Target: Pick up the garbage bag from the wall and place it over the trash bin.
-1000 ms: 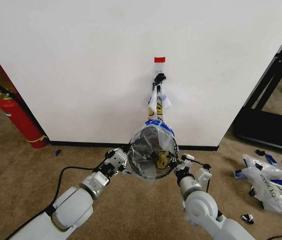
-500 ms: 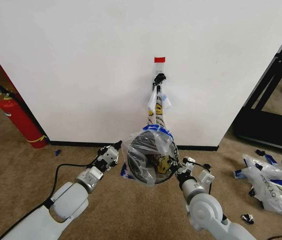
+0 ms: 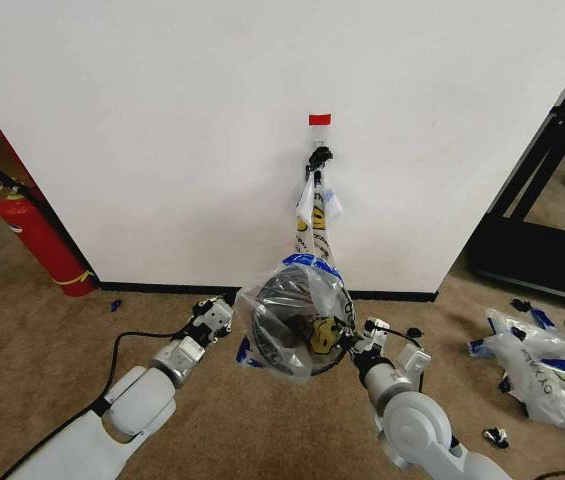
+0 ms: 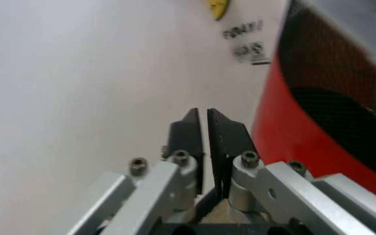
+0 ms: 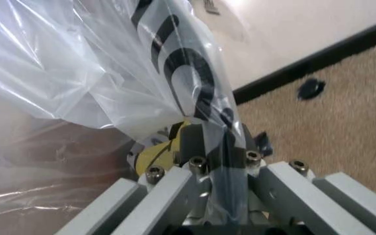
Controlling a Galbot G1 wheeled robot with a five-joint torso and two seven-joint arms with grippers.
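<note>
The garbage bag point(image 3: 297, 315) is draped over the trash bin point(image 3: 287, 335) on the carpet at the foot of the wall point(image 3: 162, 120), its film covering the bin's mouth. Another bag point(image 3: 314, 210) hangs from the hook point(image 3: 319, 156) above it, under the red tape point(image 3: 319, 119).

The right gripper point(image 3: 354, 345) sits at the bin's right side with its fingers pinching the bag's plastic (the right wrist view shows the printed film running between them). The left gripper point(image 3: 214, 318) is just beside the bin on the left, fingers pressed nearly together with only a thin gap and nothing between them.

The risk, as I judge it, is on the left: with that side unheld, the film could slide back off the rim. A pull from the right arm alone could drag the whole bag across, or tip the light bin. The thin plastic may also tear at the pinched spot if tugged hard.
</note>
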